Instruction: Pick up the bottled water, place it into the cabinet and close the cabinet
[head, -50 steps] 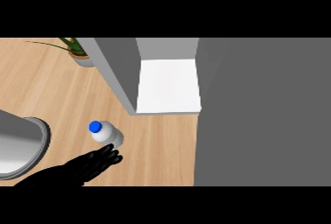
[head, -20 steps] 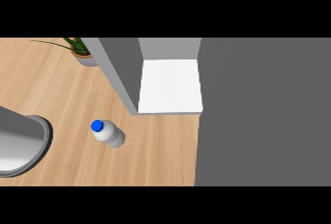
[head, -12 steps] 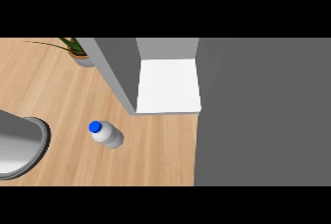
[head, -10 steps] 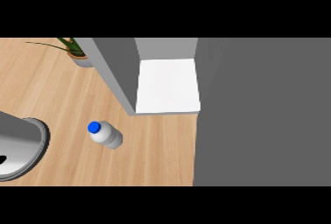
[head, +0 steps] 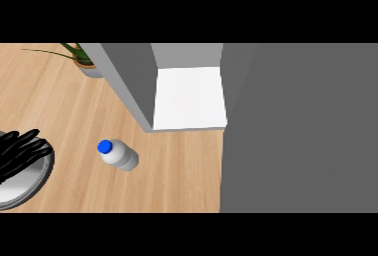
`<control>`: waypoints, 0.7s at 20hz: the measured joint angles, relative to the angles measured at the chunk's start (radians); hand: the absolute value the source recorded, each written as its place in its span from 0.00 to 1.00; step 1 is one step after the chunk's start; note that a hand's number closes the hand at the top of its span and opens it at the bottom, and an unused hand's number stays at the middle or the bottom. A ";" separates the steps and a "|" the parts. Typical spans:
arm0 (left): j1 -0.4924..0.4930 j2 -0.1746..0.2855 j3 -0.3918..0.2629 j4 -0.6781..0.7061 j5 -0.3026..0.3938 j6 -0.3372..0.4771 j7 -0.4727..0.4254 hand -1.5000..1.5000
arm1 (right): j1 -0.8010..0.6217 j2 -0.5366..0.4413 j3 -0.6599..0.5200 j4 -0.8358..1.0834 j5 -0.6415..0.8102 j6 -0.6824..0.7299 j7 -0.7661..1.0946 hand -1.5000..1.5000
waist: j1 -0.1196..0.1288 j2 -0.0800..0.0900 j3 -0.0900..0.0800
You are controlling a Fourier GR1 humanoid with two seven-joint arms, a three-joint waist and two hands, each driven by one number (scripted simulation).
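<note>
- While the bottled water (head: 118,156) is standing untouched on the wooden counter (head: 66,115), just before the open cabinet (head: 188,97), the pick-up is waiting to begin.
- Left hand (head: 15,155) is hovering over a metal bowl (head: 29,192), fingers spread, grasping nothing; I'd say it needs to reach rightward.
- Pale bottle is showing a blue cap (head: 105,146).
- Right hand is showing nowhere.

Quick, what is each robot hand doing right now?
Left robot hand: open, holding nothing, at the view's left edge.
Right robot hand: not in view.
</note>
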 measured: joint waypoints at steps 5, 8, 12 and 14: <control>-0.103 -0.103 -0.020 0.113 -0.181 -0.051 -0.041 0.00 | 0.027 -0.009 -0.024 0.005 -0.018 0.032 -0.028 0.00 | -0.003 0.000 0.000; -0.153 -0.169 -0.031 0.177 -0.295 -0.074 -0.077 0.00 | 0.025 -0.021 -0.049 0.011 -0.029 0.040 -0.031 0.00 | 0.002 0.001 -0.001; -0.203 -0.251 -0.038 0.252 -0.446 -0.091 -0.134 0.00 | 0.038 -0.018 -0.053 0.014 -0.044 0.049 -0.038 0.00 | 0.006 0.001 -0.001; -0.234 -0.274 -0.032 0.301 -0.514 -0.095 -0.164 0.00 | 0.052 -0.015 -0.057 0.016 -0.051 0.059 -0.050 0.00 | 0.004 0.001 -0.001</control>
